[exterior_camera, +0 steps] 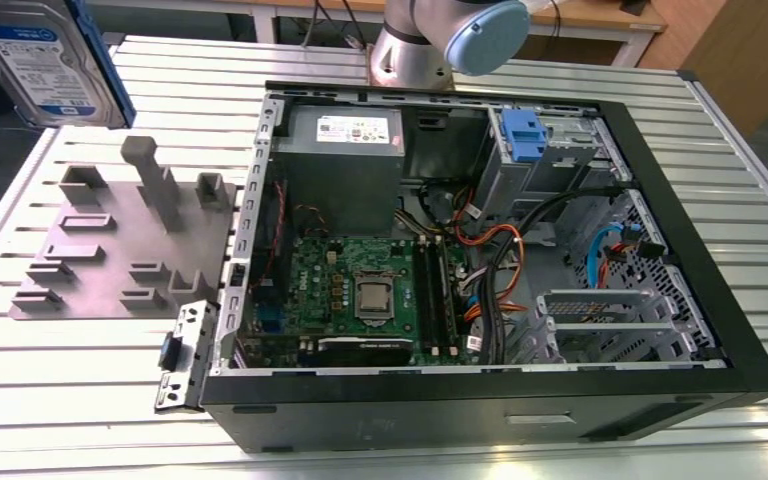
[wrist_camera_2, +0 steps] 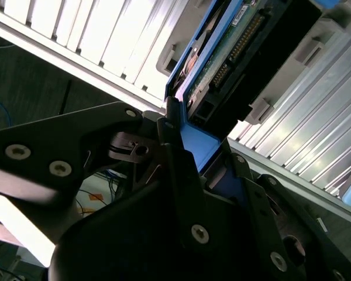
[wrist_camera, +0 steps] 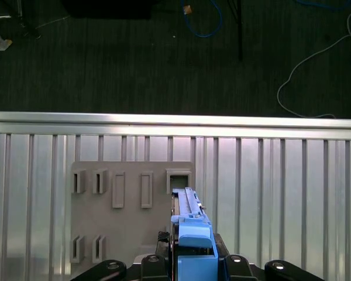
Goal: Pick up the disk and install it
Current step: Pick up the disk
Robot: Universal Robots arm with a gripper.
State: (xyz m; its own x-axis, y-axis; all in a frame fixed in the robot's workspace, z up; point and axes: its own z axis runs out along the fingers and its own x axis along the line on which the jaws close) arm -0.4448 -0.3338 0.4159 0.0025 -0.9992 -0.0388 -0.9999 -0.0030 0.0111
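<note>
The disk (exterior_camera: 48, 58), a silver drive with a white-and-blue label and blue rails, hangs in the air over the table's far corner on the exterior view's left, above the grey holder plate (exterior_camera: 117, 250). In the first wrist view the disk (wrist_camera: 190, 225) is seen edge-on, and my gripper (wrist_camera: 193, 264) is shut on its blue rail, over the holder plate (wrist_camera: 128, 216). The second wrist view shows the disk (wrist_camera_2: 228, 52) from its connector side, with the gripper (wrist_camera_2: 190, 155) clamped on the blue caddy.
An open computer case (exterior_camera: 704, 300) lies on the slatted metal table (exterior_camera: 64, 400), with a motherboard, cables and a metal drive cage bearing a small blue latch (exterior_camera: 523, 135). The arm's grey joint (exterior_camera: 458, 35) stands behind the case. Cables lie on the floor (wrist_camera: 316, 64) beyond the table edge.
</note>
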